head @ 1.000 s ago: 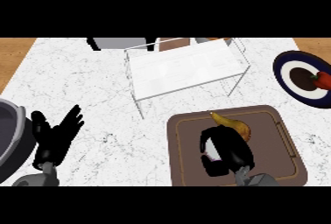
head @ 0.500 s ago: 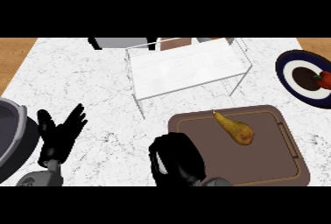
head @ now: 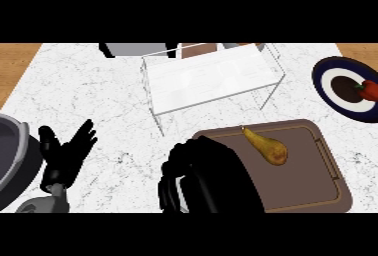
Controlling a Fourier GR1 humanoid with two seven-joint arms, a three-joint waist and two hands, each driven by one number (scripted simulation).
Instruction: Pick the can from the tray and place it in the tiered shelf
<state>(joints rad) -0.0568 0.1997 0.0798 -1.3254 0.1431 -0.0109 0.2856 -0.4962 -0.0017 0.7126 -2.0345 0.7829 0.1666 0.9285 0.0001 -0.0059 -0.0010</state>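
My right hand point(head: 210, 177) fills the lower middle of the head view, over the left edge of the brown tray point(head: 306, 175). Its fingers are curled downward round something. The can shows nowhere on the tray and is hidden inside this hand. The tiered shelf point(head: 214, 77), a white wire frame with a pale top, stands at the back, above and slightly left of the tray. My left hand point(head: 66, 157) rests open at the lower left, fingers up.
A yellow-brown pear point(head: 267, 146) lies on the tray beside my right hand. A dark blue plate point(head: 328, 82) holding a red item point(head: 369, 90) sits at the right edge. A grey round pan point(head: 11, 155) is at the left edge.
My right hand has left the tray's middle beside the pear, gone left to the tray's left edge, and now looms larger, closer to the view. The left hand barely moved.
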